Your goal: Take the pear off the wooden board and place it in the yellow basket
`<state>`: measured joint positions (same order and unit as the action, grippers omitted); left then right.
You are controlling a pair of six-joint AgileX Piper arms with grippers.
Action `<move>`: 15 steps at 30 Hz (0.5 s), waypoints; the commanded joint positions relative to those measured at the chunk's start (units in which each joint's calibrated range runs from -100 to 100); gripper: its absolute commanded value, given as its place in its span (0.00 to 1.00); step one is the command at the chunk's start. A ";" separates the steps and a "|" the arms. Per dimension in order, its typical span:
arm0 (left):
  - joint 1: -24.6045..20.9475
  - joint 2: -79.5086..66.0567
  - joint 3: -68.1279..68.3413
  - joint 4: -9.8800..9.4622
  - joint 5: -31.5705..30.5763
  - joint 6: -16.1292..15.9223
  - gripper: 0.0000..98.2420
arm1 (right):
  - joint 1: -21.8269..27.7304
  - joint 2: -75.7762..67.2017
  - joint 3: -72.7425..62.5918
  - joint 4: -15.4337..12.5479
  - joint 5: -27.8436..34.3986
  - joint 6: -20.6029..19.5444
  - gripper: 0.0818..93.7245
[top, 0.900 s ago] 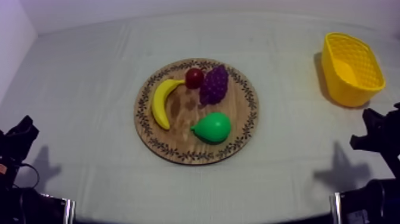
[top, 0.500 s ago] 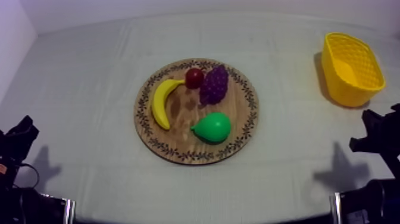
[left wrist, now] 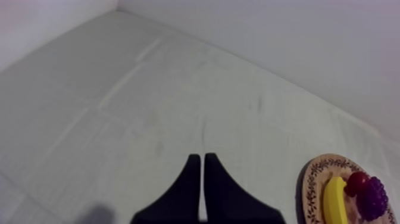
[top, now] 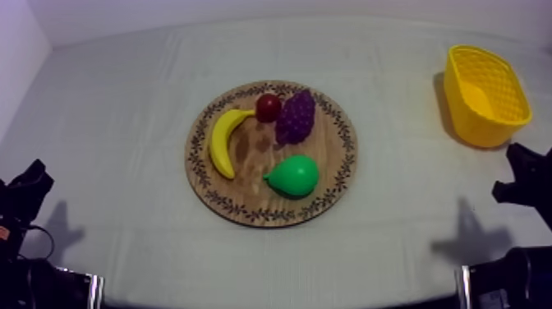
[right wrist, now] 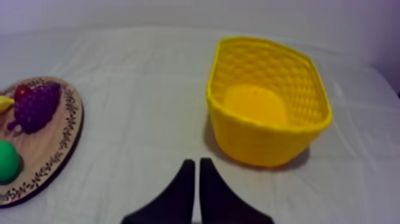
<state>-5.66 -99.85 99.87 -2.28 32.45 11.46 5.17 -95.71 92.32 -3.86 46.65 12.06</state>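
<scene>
A green pear (top: 292, 176) lies on the near right part of the round wooden board (top: 337, 181), with a banana (top: 223, 140), a small red fruit (top: 268, 107) and purple grapes (top: 296, 117) beside it. The yellow basket (top: 485, 94) stands at the far right, nothing in it. My right gripper (right wrist: 196, 163) is shut, well above the cloth in front of the basket (right wrist: 268, 101), the pear's edge (right wrist: 7, 161) off to its side. My left gripper (left wrist: 199, 158) is shut over bare cloth, well away from the board (left wrist: 309, 184). Both arms sit at the sides (top: 25, 193) (top: 526, 185).
A pale wall rises along the far and left sides of the table. Cloth lies open between the board and the basket (top: 402, 140).
The right arm has shifted slightly up and to the right in the top view. The fruit, the board, the basket and the left arm have not moved.
</scene>
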 commanded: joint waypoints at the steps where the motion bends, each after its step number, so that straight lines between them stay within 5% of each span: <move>1: -0.02 0.02 0.02 0.00 0.05 -0.01 0.00 | -0.56 0.59 -3.63 -0.90 0.88 0.64 0.00; 11: -0.02 0.02 0.02 0.00 0.05 -0.02 0.00 | -12.81 18.99 -26.20 4.70 8.87 -8.56 0.00; 15: -0.02 0.02 0.02 0.00 0.05 -0.01 0.00 | -18.18 27.97 -36.08 6.61 13.37 -7.53 0.00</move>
<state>-5.66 -99.85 99.87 -2.28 32.45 11.43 -8.63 -74.44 64.34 2.37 58.33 3.72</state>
